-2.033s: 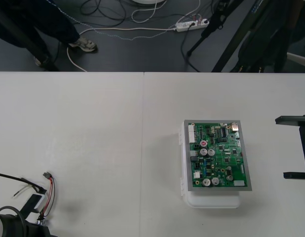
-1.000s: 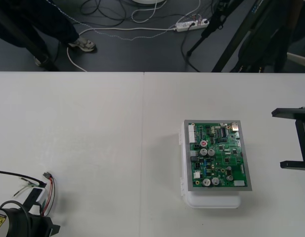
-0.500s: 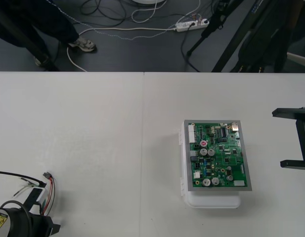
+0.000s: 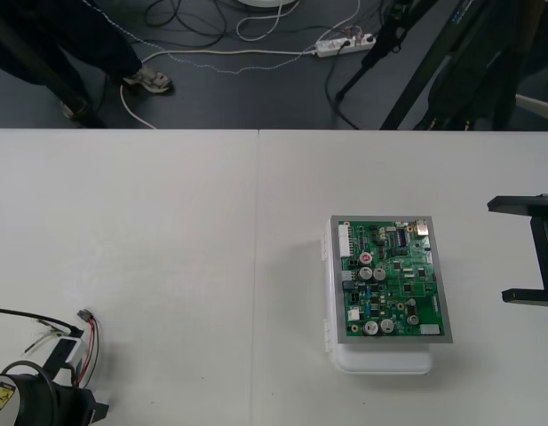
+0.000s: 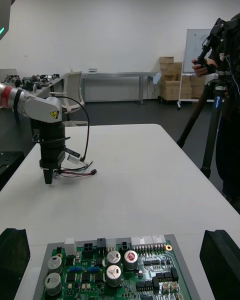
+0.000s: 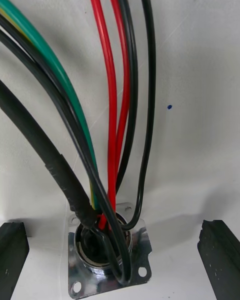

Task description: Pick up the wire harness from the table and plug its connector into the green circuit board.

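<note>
Front view first: the harness (image 4: 85,335) is lying on the table (image 4: 167,248) down at the near left corner, well apart from the green circuit board (image 4: 389,280), which sits on its white base (image 4: 385,362) over on the right half. The left arm (image 4: 29,401) is planted right over the harness's near end, with the little black plug (image 4: 84,314) poking out on the far side. The right gripper (image 4: 529,250) waits at the right edge, near the board, fingers wide apart and holding nothing.

Right wrist view: this one looks across the board at the left arm from the side. The arm points straight down at the table, and the wires (image 5: 75,172) loop out beside its tip with the plug flat on the surface. So this angle tells you the harness isn't lifted, which the top-down shot leaves kinda vague.

Left wrist view: here's the detail that matters. The left gripper (image 6: 115,225) has its fingers way out on either side, and the round metal socket (image 6: 107,260) with its flange lies between them on the table, not pinched. Red, green and black wires fan away from it.

My read: it's the pick-up step and the grasp isn't made yet. Next it needs to close squarely on the socket end. Then there's a lift and a long carry over to the board, with the plug dangling free.
</note>
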Robot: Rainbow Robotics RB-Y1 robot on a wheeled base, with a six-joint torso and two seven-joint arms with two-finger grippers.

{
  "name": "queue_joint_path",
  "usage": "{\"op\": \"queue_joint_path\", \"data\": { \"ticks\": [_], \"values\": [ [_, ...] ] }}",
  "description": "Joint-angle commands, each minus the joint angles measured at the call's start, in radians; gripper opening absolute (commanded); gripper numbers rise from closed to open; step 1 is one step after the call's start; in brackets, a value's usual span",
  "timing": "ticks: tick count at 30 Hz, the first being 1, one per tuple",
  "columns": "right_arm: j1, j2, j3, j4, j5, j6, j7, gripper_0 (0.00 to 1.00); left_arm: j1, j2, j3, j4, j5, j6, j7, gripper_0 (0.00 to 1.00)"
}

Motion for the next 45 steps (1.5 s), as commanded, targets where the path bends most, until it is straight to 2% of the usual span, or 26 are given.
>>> {"op": "queue_joint_path", "data": {
  "ticks": [1, 7, 8, 9, 33, 45],
  "values": [
    [-0.014, 0.002, -0.004, -0.002, 0.004, -0.006, -0.060, 1.00, -0.017, -0.017, -0.016, 0.004, -0.007, 0.046, 0.022, 1.00],
    [-0.013, 0.000, -0.005, -0.003, 0.010, -0.006, -0.065, 1.00, -0.019, -0.017, -0.016, 0.005, -0.007, 0.048, 0.022, 0.99],
    [-0.013, 0.002, -0.004, -0.005, 0.013, -0.006, -0.067, 1.00, -0.019, -0.017, -0.016, 0.004, -0.007, 0.048, 0.018, 0.73],
    [-0.013, 0.002, -0.004, -0.005, 0.013, -0.006, -0.067, 1.00, -0.019, -0.017, -0.016, 0.004, -0.007, 0.050, -0.004, 0.00],
    [-0.013, 0.002, -0.004, -0.006, 0.012, -0.006, -0.054, 1.00, -0.014, -0.017, -0.026, 0.005, -0.007, 0.071, -0.019, 0.00],
    [-0.013, 0.002, -0.004, -0.006, 0.010, -0.006, -0.050, 1.00, -0.043, -0.016, -0.009, 0.004, 0.011, 0.071, -0.053, 0.00]
  ]
}}
